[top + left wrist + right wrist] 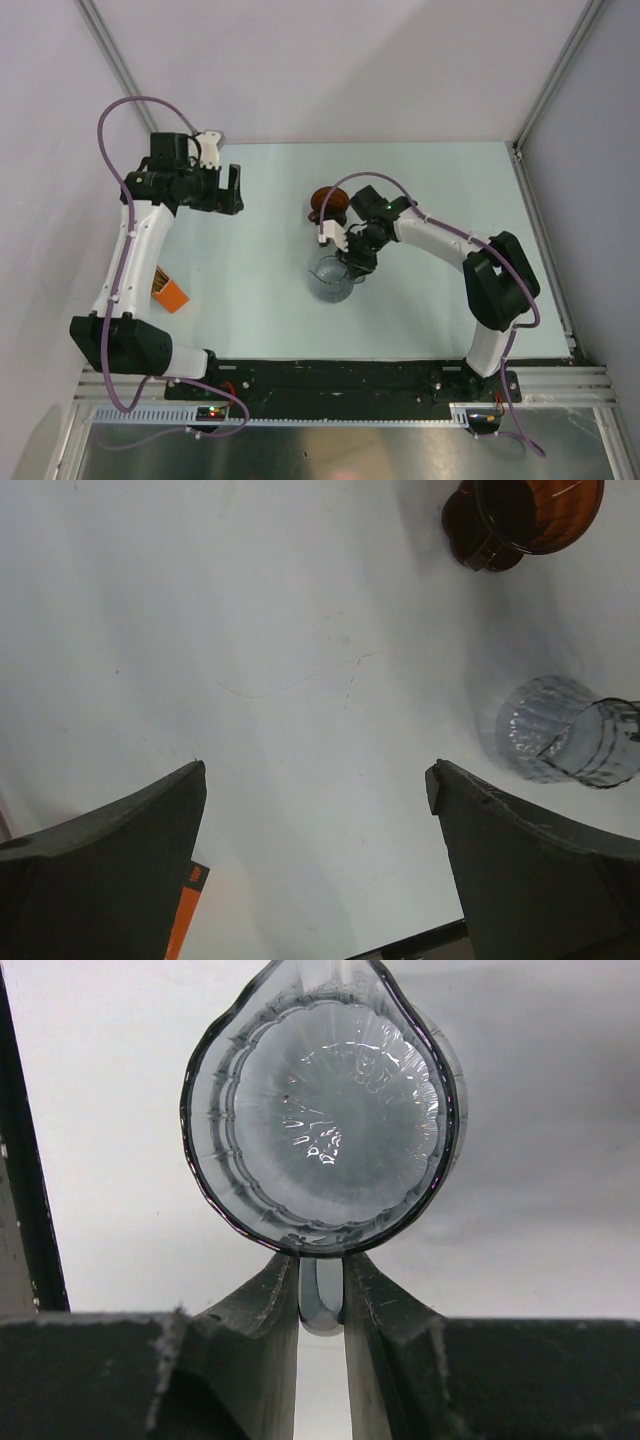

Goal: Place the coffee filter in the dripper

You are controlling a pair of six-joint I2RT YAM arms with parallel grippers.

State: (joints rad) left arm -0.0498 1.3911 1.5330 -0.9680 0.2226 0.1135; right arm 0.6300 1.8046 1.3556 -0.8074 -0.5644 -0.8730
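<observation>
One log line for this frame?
left gripper open above table | right gripper shut on jug handle | dripper on table beyond jug | filters in orange box by left arm

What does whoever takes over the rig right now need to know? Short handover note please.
Left gripper: open, holding nothing, over bare table.
Right gripper: shut on the handle of the glass jug.
Dripper: on the table just beyond the jug; no filter visible in it.
Coffee filter: no loose one in view. An orange box lies by the left arm.
Done: nothing of the placement yet.
Left: get a filter and seat it in the dripper.
</observation>
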